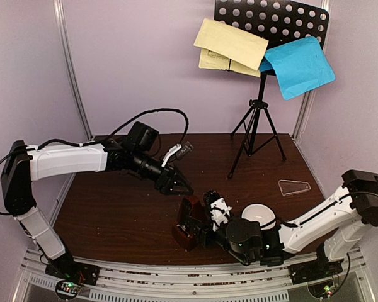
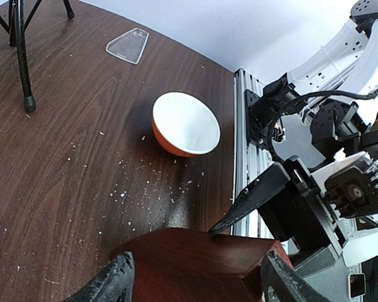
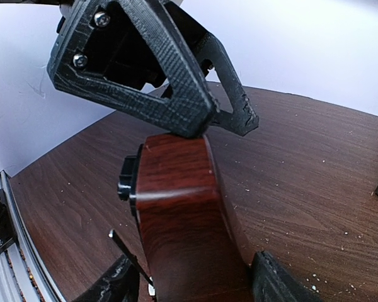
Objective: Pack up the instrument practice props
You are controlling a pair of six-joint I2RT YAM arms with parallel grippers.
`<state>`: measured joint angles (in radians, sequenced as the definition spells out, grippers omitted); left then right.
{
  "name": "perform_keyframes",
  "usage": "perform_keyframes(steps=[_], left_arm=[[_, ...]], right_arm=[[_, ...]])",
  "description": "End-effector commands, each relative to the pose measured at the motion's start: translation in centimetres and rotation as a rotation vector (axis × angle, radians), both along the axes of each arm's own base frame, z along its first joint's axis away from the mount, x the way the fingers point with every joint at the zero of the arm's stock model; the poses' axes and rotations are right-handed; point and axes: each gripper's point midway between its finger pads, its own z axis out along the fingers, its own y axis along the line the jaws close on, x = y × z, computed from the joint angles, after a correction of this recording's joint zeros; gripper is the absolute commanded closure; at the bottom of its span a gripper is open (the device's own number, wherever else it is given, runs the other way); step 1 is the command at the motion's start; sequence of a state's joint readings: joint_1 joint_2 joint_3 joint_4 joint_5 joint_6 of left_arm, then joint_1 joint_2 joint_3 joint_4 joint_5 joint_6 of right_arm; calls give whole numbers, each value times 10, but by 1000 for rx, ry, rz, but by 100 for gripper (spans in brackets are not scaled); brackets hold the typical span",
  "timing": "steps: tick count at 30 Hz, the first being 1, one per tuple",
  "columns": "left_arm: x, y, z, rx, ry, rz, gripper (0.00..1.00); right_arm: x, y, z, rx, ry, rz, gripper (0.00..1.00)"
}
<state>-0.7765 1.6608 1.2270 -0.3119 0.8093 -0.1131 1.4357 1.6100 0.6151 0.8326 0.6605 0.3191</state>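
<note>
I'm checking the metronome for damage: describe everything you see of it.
The metronome is a glossy reddish-brown, wood-look wedge with a black knob on one side and a thin dark rod. It sits near the table's front edge between the fingers of the right hand; fingertips of the left hand touch its top.

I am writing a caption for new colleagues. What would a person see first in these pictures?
The eye goes first to the brown metronome near the front edge of the table, where the left hand and the right hand both meet around it. Next comes the black music stand at the back right, carrying pale yellow sheets and one bright blue sheet.
</note>
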Motion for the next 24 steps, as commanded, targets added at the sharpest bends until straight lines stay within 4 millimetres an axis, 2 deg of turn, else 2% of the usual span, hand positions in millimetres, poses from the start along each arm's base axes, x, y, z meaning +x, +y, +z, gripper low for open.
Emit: perform_keyframes(steps=[1, 12, 24], left_arm=[[3, 0, -1, 19, -33, 11, 28], [4, 0, -1, 21, -34, 12, 29], [2, 0, 1, 14, -36, 8, 29]], right_arm=[[4, -6, 1, -9, 3, -55, 38], [10, 0, -1, -45, 19, -84, 39], [19, -5, -2, -28, 60, -113, 39]])
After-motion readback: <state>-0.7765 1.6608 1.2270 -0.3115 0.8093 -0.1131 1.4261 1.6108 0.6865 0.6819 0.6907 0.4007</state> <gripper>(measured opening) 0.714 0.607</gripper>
